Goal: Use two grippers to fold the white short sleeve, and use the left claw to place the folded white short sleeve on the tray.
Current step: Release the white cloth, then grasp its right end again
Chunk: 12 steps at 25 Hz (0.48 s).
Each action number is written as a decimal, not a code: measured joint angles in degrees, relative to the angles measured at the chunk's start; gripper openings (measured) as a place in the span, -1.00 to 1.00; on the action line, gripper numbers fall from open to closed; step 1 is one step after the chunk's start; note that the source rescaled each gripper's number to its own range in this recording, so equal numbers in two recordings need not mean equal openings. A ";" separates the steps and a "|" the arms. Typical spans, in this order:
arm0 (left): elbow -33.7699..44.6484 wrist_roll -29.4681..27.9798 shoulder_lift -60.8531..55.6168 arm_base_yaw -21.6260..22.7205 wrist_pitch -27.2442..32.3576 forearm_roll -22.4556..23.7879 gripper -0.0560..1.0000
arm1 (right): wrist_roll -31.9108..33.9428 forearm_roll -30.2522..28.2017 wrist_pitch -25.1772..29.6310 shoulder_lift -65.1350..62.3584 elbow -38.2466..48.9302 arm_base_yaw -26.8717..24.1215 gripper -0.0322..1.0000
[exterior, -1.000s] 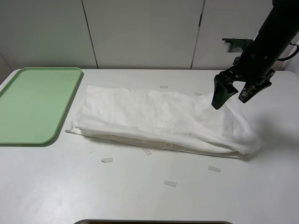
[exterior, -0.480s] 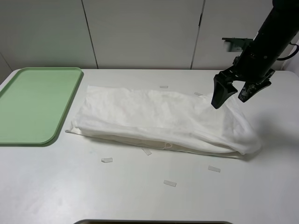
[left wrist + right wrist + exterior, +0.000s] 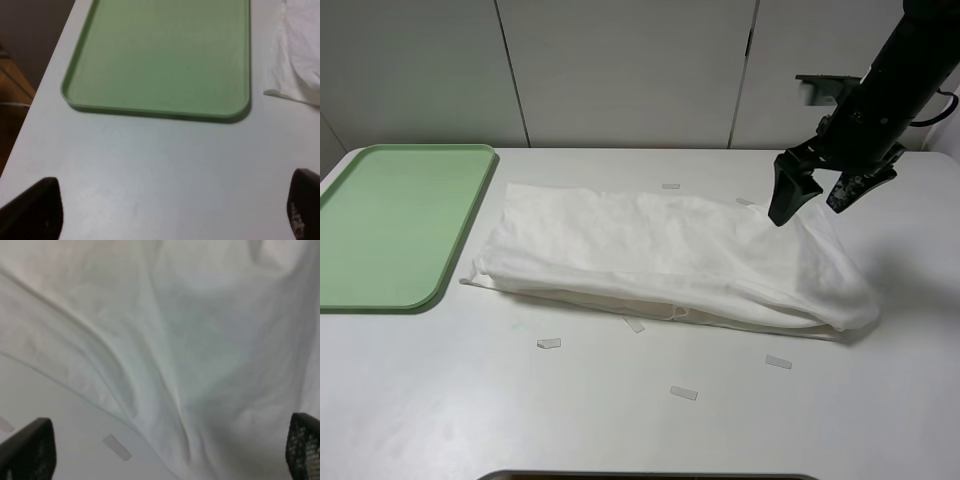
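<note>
Green tray [image 3: 400, 225] on white table [image 3: 620, 430]; panelled wall [image 3: 620, 70] behind.

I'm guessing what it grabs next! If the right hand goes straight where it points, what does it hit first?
Probably the shirt. The open right hand points down over one end of it, and its wrist view shows mostly white cloth ahead, though height is hard to judge.

The high camera looks down from the front over the whole table [image 3: 620, 420], with the tray [image 3: 390, 225] at left and the shirt [image 3: 650, 250] in the middle. The left wrist camera looks down at the tray and one shirt edge; the right wrist camera hangs close over the shirt's folds.
</note>
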 joint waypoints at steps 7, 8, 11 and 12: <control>0.00 0.00 0.00 0.00 0.00 0.00 0.77 | 11.04 -7.39 -0.57 0.00 0.00 0.00 1.00; 0.00 0.00 0.00 0.00 0.00 0.00 0.77 | 11.04 -7.39 -0.57 0.00 0.00 0.00 1.00; 0.00 0.00 0.00 0.00 0.00 0.00 0.77 | 17.26 -12.43 -0.68 0.00 0.00 0.00 1.00; 0.00 0.00 0.00 0.00 0.00 0.00 0.77 | 18.38 -14.27 -0.83 0.00 0.00 0.00 1.00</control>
